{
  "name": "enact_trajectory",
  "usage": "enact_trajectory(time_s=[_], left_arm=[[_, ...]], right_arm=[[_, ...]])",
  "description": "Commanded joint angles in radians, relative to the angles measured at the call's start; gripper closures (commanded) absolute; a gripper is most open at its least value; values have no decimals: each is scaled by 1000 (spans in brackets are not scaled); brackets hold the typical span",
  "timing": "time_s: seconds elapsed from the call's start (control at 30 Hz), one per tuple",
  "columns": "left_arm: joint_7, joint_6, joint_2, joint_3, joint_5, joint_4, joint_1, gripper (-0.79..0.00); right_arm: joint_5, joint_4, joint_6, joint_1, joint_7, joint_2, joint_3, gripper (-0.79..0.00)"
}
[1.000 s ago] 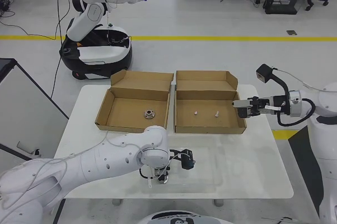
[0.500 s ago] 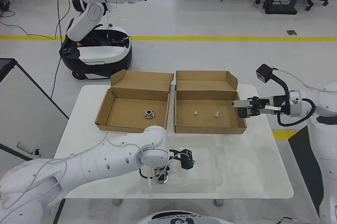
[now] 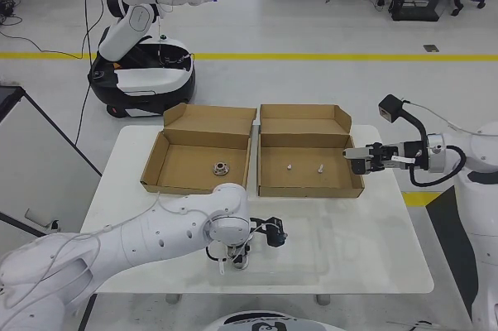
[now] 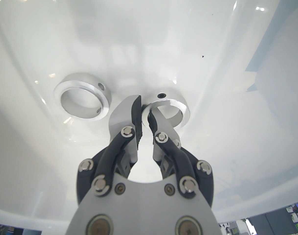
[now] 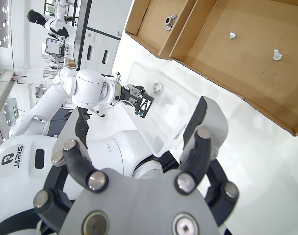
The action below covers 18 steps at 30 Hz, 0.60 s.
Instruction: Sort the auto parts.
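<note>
In the left wrist view my left gripper (image 4: 144, 113) pinches the wall of a silver metal ring (image 4: 174, 108), one finger inside it and one outside. A second ring (image 4: 81, 99) lies beside it. Both sit in a clear plastic tray (image 4: 163, 37). From above, that gripper (image 3: 239, 260) is low at the tray's (image 3: 315, 265) left end, near the table's front edge. My right gripper (image 3: 347, 154) hangs open and holds nothing at the right rim of the right cardboard box (image 3: 307, 180). Its fingers (image 5: 195, 121) are spread wide.
The left cardboard box (image 3: 179, 170) holds a flanged hub (image 3: 221, 168). The right box holds two small bolts (image 3: 289, 165) (image 3: 321, 168). The boxes stand side by side at the table's back, with bare white table to the tray's right.
The left wrist has shifted very slightly over the tray. The right arm has kept still.
</note>
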<state>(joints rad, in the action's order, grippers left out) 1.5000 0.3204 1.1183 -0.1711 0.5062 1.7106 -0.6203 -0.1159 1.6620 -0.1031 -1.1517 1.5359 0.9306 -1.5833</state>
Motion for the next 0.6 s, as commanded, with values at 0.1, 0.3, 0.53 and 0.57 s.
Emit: enact_trajectory(time_s=[0.1,0.3,0.53,0.57], left_arm=[[-9,9,-14,-31,-44,43,61,0],[34,-35,-45,-102,-38,154,111,0],[36,-71,-85,-168,-44,243,132,0],[35,-82,-89,-184,-52,256,134,0]], right_arm=[[0,0,0,0,0,0,0,-785],[0,0,0,0,0,0,0,-785],[0,0,0,0,0,0,0,-785],[0,0,0,0,0,0,0,-785]])
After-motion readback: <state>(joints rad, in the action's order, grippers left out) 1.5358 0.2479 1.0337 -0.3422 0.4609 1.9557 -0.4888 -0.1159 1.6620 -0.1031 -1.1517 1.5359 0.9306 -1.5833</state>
